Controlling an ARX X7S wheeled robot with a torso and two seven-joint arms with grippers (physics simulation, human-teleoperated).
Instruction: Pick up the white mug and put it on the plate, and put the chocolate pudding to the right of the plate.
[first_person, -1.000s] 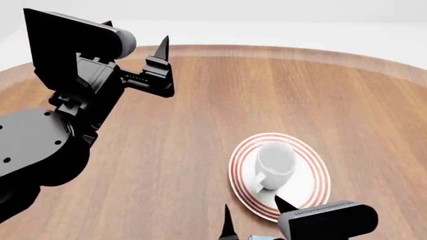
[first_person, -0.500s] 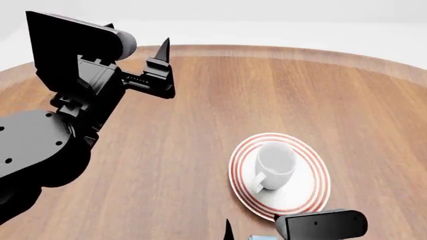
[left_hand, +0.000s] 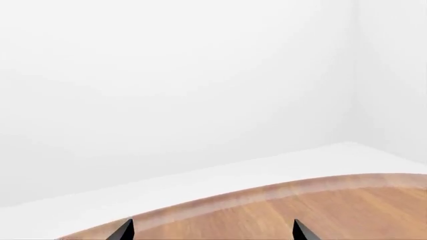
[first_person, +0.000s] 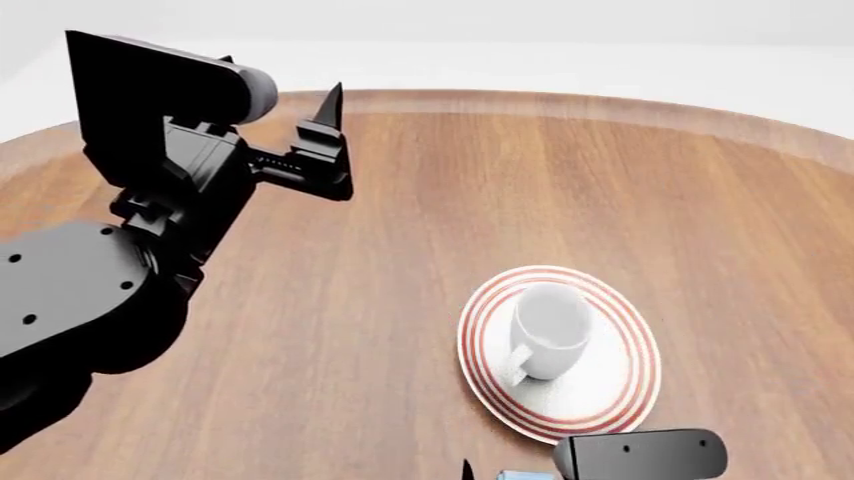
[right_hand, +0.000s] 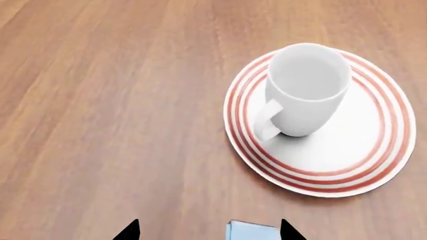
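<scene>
Head view shows the round wooden table (first_person: 400, 250) with a raised, paler rim along its far edge, and behind this rim only white floor. The wood is smooth, with long brown grain. Much bare table lies between the two pincers.

The left gripper (first_person: 324, 140) is held high near the far edge, its pointed black fingers apart and holding nothing; in the left wrist view the two tips (left_hand: 125, 231) frame only the table rim and white wall.

The plate (first_person: 627, 385), flat and round with red rings, lies just ahead of the right gripper (right_hand: 208, 231). The white mug (right_hand: 307, 90), glossy and smooth, stands upright on the plate, its loop handle turned toward this pincer.

Right wrist view shows the black fingertips apart, with a light blue corner of the chocolate pudding (right_hand: 250, 231) between them, nearer to one tip. Whether the fingers touch the box cannot be told; it is cut by the picture edge
</scene>
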